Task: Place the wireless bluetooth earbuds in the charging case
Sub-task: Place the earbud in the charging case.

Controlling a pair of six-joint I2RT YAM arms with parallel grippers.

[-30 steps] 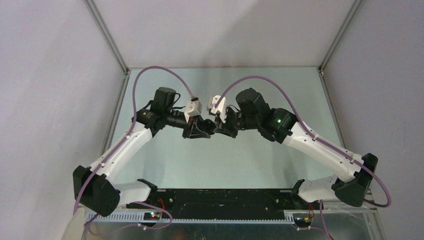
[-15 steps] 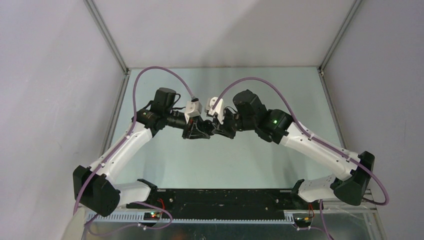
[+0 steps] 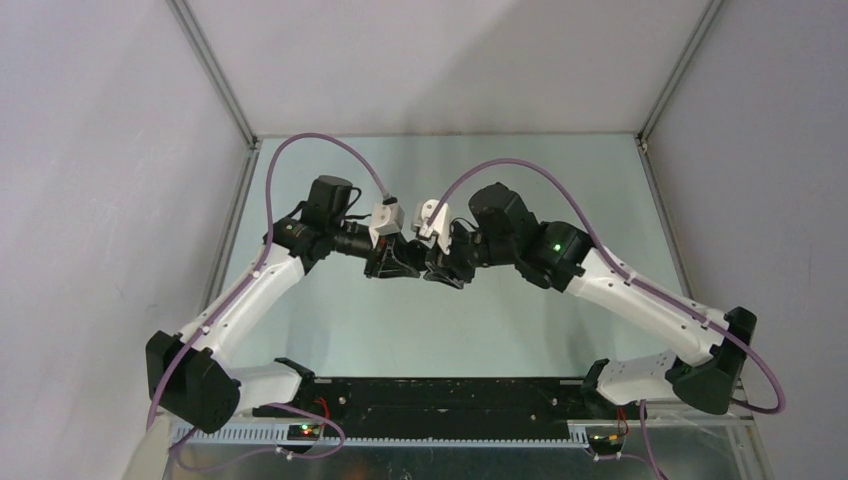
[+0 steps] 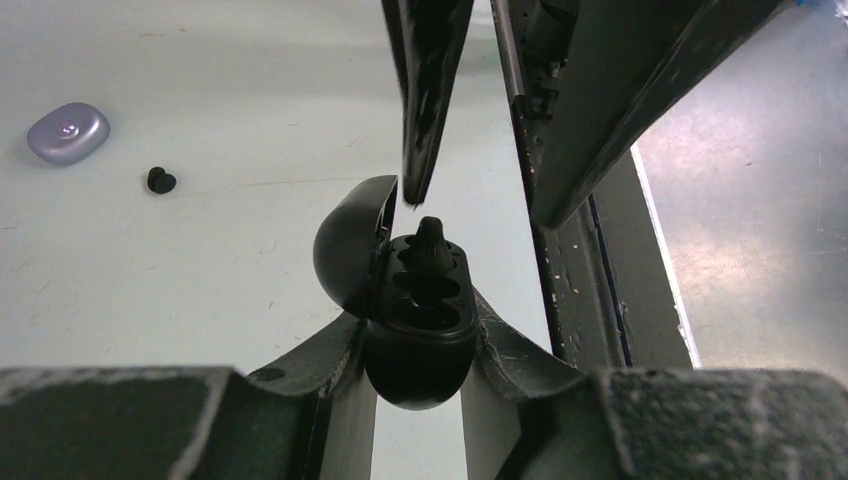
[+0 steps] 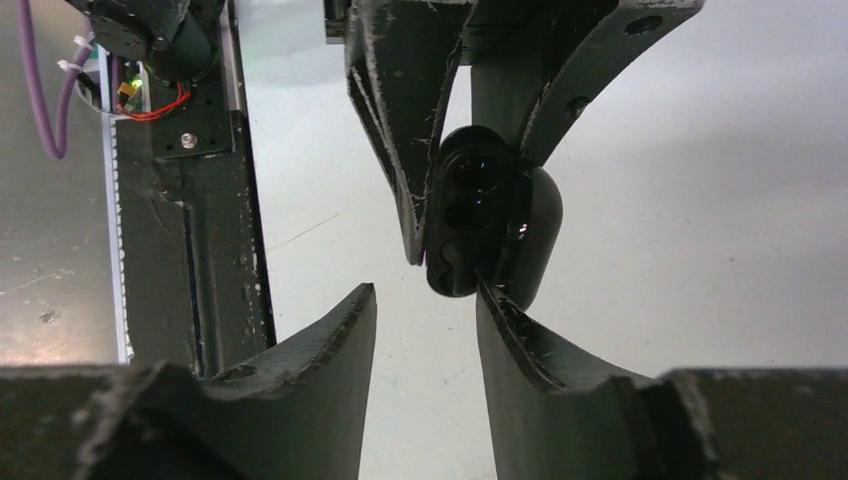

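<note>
My left gripper [image 4: 420, 330] is shut on the black charging case [image 4: 425, 300], holding it above the table with its lid [image 4: 352, 245] open to the left. One black earbud [image 4: 431, 238] stands up out of the far slot; the two nearer slots look empty. A finger [image 4: 425, 100] of my right gripper hangs just above that earbud. In the right wrist view my right gripper [image 5: 425, 292] is open and empty, its right fingertip against the case [image 5: 470, 215]. A second black earbud [image 4: 160, 180] lies loose on the table. In the top view the left gripper [image 3: 405, 262] and the right gripper [image 3: 442, 268] meet mid-table.
A closed pale purple case [image 4: 68, 132] lies on the table near the loose black earbud. The black base rail [image 5: 215, 250] runs along the table's near edge, with metal sheet beyond it. No purple earbuds are in view.
My right arm has shifted slightly left and nearer, bringing its gripper closer against the left gripper and the case. The left arm has stayed still.
</note>
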